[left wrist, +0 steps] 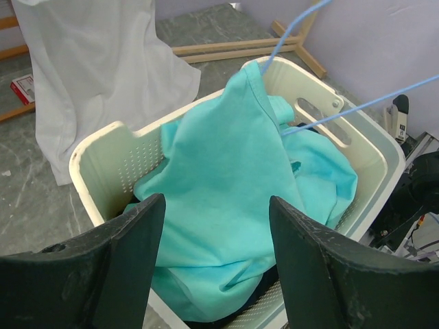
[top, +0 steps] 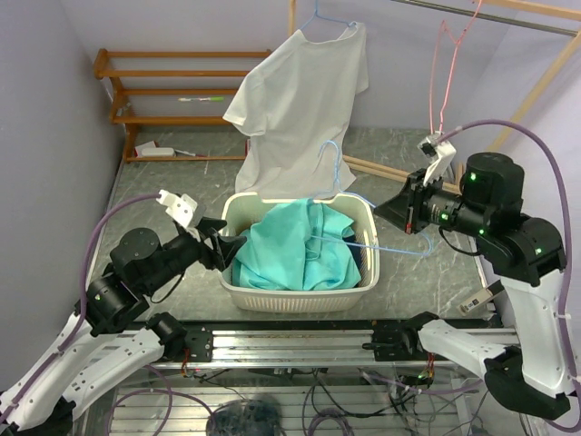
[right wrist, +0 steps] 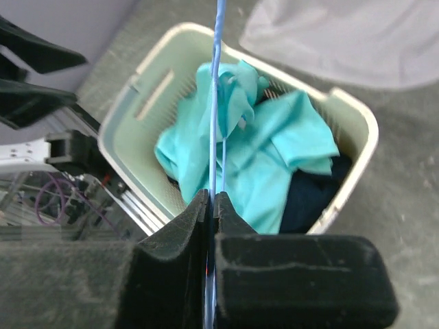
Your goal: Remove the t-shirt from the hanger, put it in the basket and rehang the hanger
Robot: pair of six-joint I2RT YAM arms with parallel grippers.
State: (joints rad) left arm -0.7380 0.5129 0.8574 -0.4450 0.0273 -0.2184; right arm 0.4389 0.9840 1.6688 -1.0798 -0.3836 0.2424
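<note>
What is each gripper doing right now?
Left gripper: open, holding nothing.
Right gripper: closed on the blue hanger.

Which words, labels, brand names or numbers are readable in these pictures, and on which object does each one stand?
No text is readable in any view.
The red and white box: possibly printed, but too small and blurred to read.
The teal t-shirt, white t-shirt, blue hanger and basket: no print visible.

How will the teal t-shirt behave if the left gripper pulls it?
Probably floppy: the teal t-shirt lies crumpled in the basket. It may snag, since the blue hanger, pinched by the right gripper, passes into its folds.
</note>
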